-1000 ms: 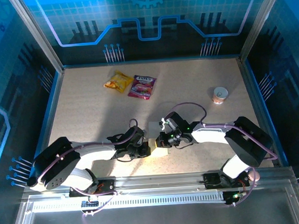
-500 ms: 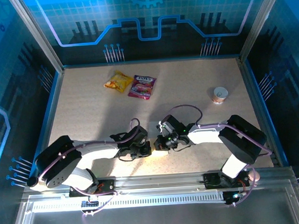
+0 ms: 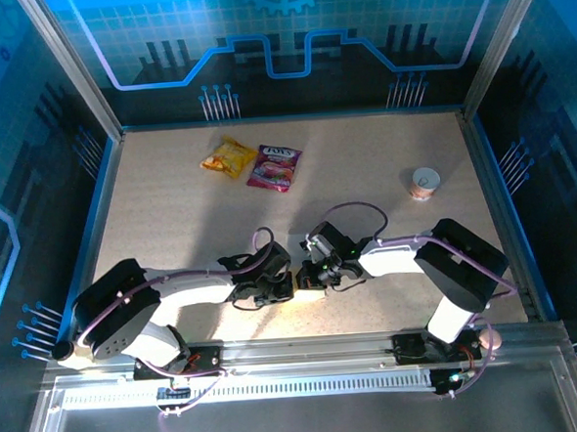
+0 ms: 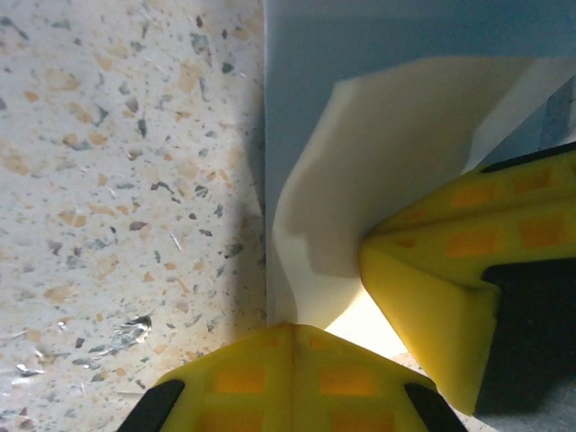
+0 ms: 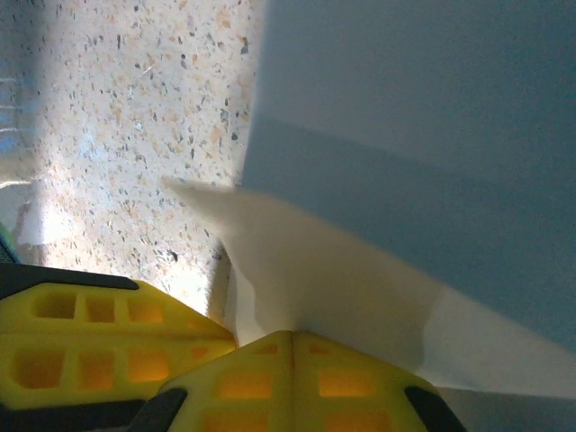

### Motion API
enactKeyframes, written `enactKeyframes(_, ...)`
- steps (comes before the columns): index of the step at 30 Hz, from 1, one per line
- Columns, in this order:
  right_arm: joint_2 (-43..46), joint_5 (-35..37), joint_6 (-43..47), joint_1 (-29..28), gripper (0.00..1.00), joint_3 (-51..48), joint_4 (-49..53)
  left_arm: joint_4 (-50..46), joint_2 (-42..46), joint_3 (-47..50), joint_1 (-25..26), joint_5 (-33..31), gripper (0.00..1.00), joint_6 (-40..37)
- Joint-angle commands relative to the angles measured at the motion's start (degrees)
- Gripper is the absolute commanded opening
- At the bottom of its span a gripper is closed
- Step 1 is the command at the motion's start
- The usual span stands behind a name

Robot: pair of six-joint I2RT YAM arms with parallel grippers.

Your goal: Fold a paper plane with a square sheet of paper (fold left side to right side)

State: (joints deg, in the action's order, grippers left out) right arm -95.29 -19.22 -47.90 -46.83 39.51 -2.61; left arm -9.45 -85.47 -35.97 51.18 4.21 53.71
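Paper sheet [image 4: 396, 153] sits on the table [image 3: 171, 213] at front centre, between the two arms, well clear of the snack packets [image 3: 256, 162] at the back. Most of it lies flat. One cream-lit flap is lifted off the surface and curls up into the fingers. The left gripper [image 4: 346, 317] is clamped on the flap's lower edge, with yellow pads [image 4: 432, 306] on either side of the paper. The right gripper [image 5: 232, 346] also pinches the raised paper, pads [image 5: 90, 337] closed together where the flap tapers in. In the top view both grippers meet tip to tip over the sheet.
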Motion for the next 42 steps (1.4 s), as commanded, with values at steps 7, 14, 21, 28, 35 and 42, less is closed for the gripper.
enactKeyframes(7, -0.89, 2.66, 3.55, 2.06, 0.0, -0.2, 3.63, -10.32, -3.26, 2.29, 0.43, -3.86, 0.0, 2.2)
enactKeyframes(14, -0.25, 2.7, 5.43, 4.96, 0.0, -0.53, 5.13, -10.32, -3.13, 2.66, 0.33, -3.94, 0.0, 2.62)
enactKeyframes(21, -0.04, 2.35, 8.04, 9.62, 0.0, -0.48, 6.71, -10.3, -3.06, 2.42, 0.35, -3.95, 0.0, 2.57)
enactKeyframes(28, 0.67, 1.38, 10.65, 13.1, 0.0, -0.09, 8.39, -10.22, -2.82, 2.74, 0.49, -3.86, 0.0, 2.75)
enactKeyframes(35, 0.99, 0.5, 13.59, 17.3, 0.0, -0.16, 10.55, -9.9, -2.43, 2.77, 0.49, -3.77, 0.0, 2.88)
enactKeyframes(42, 4.97, 0.66, 15.31, 19.83, 0.0, 1.63, 14.04, -8.38, -2.36, 2.49, 0.53, -3.27, 0.0, 3.15)
